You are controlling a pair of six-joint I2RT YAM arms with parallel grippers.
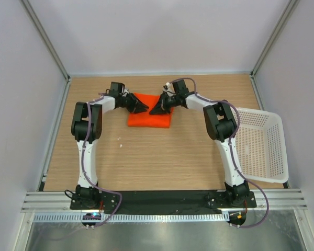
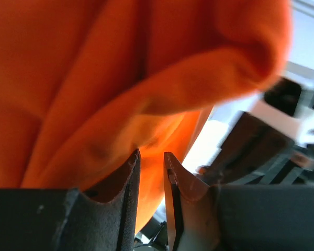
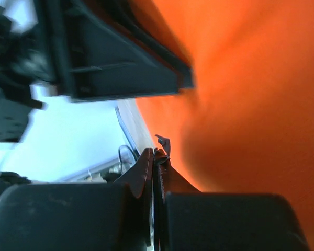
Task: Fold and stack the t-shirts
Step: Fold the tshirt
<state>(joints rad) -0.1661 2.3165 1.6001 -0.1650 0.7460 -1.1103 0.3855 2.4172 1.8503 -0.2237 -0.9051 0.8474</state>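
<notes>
The orange-red t-shirt (image 1: 149, 119) lies folded into a small rectangle at the back middle of the table. Both grippers hang over its middle, tips pointing at each other. My left gripper (image 1: 142, 108) comes in from the shirt's upper left. In the left wrist view its fingers (image 2: 150, 154) stand a narrow gap apart just under a bulging fold of the t-shirt (image 2: 94, 78), with no cloth clearly pinched. My right gripper (image 1: 156, 110) comes in from the upper right. In its wrist view the jaws (image 3: 156, 151) are pressed together over the t-shirt (image 3: 251, 104), holding nothing that shows.
A white lattice basket (image 1: 275, 151) lies at the table's right edge, beside the right arm. The wooden table (image 1: 146, 162) has walls at the back and on both sides. The two grippers are very close: each shows in the other's wrist view (image 2: 272, 136) (image 3: 110, 57).
</notes>
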